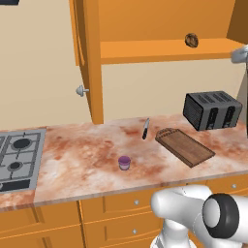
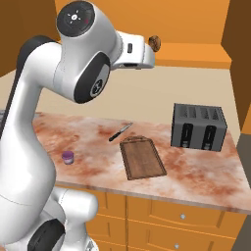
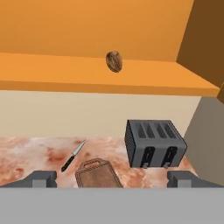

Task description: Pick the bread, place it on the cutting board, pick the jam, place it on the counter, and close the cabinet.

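Note:
The bread [image 1: 192, 40] [image 2: 155, 43] [image 3: 114, 61] is a brown lump on the open cabinet's shelf [image 1: 164, 50]. My gripper [image 3: 112, 178] is open, fingertips [image 3: 43, 177] wide apart. It is held high in front of the shelf and short of the bread, with nothing between the fingers. The cutting board [image 1: 185, 147] [image 2: 142, 157] [image 3: 98, 175] lies bare on the counter [image 1: 82, 155], left of the toaster. The purple jam [image 1: 124, 162] [image 2: 68, 157] stands on the counter near its front edge. The cabinet door [image 1: 80, 34] is swung open at the left, its knob [image 1: 82, 90] sticking out.
A black toaster [image 1: 212, 110] [image 2: 198, 126] [image 3: 154, 143] stands at the back right. A knife [image 1: 146, 129] [image 2: 120, 132] [image 3: 73, 155] lies behind the board. A grey gas hob [image 1: 17, 157] sits at the counter's left end. A brown side wall [image 3: 205, 39] bounds the shelf on the right.

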